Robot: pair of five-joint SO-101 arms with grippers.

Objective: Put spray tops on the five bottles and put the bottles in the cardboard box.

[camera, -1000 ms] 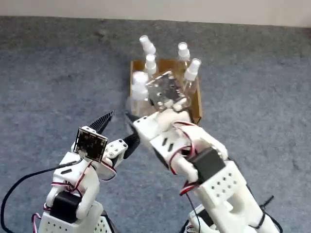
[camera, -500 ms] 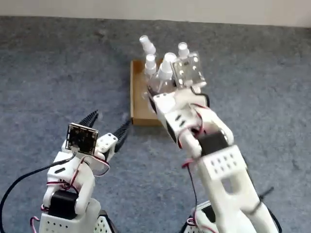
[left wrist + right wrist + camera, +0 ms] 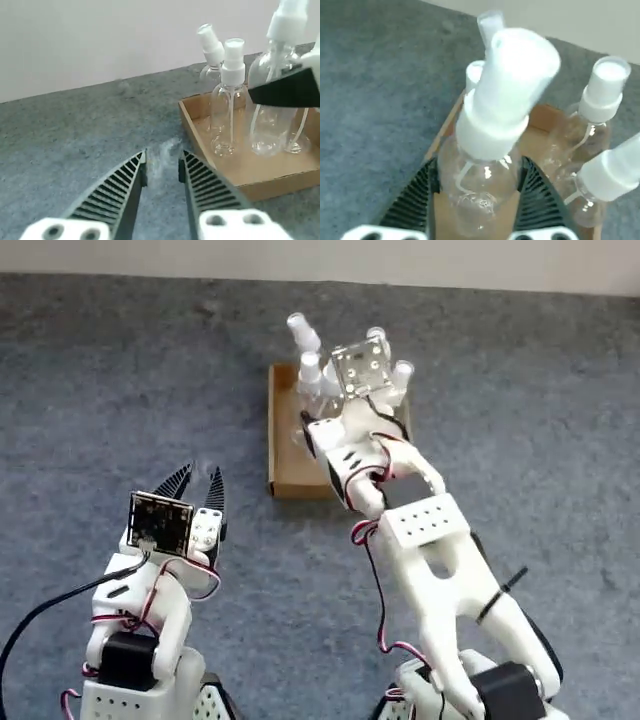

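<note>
Grey carpet [image 3: 120,370]; right tool [image 3: 480,180] clamps a bottle [image 3: 487,145] in the cardboard box [image 3: 260,172]; left tool [image 3: 162,162] narrowly open

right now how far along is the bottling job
Done: four capped bottles stand in the cardboard box. In hand: the right pincer grips the fifth bottle, spray top on, over the box floor. Remaining: releasing it there.
</note>
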